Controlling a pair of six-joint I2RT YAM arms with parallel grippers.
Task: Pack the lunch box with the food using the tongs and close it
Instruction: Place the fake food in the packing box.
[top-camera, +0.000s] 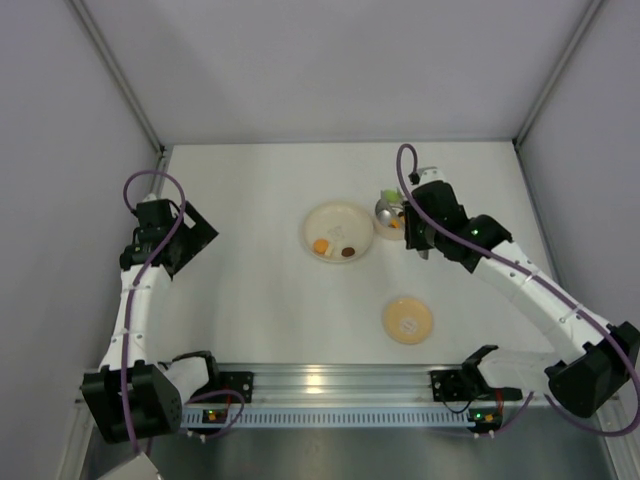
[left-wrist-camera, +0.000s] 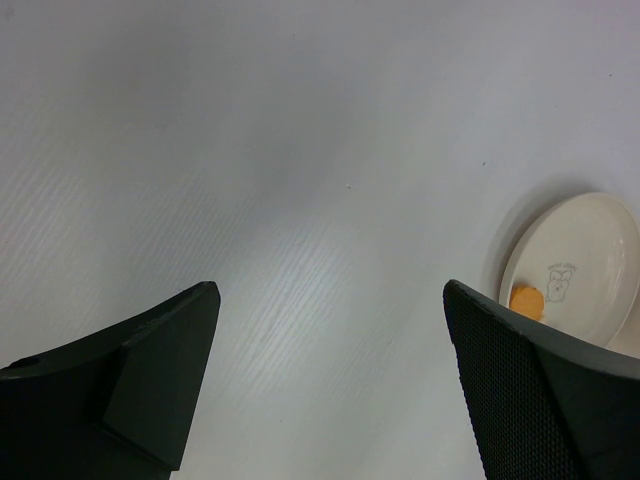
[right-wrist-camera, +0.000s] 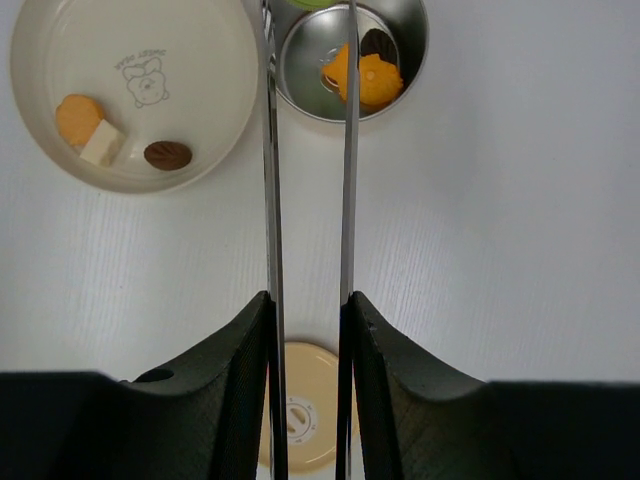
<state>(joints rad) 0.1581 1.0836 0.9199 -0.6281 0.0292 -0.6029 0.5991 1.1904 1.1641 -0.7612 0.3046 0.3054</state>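
The lunch box (right-wrist-camera: 412, 55) is a small round tin with a shiny steel inside. An orange piece (right-wrist-camera: 378, 80) and a dark brown piece (right-wrist-camera: 378, 42) lie in it. My right gripper (right-wrist-camera: 308, 300) is shut on the tongs (right-wrist-camera: 270, 180), whose two thin metal arms reach out over the tin. A green piece (right-wrist-camera: 300, 3) shows between the tong tips at the frame's top edge. The cream plate (right-wrist-camera: 60, 50) holds an orange piece (right-wrist-camera: 78, 115), a white cube (right-wrist-camera: 102, 143) and a brown piece (right-wrist-camera: 167, 154). My left gripper (left-wrist-camera: 330, 300) hangs open over bare table, left of the plate (left-wrist-camera: 590, 250).
The tan lid (top-camera: 407, 320) lies flat on the table nearer the arm bases, below the tin (top-camera: 386, 211) and the plate (top-camera: 335, 220). Grey walls enclose the table on the left, right and back.
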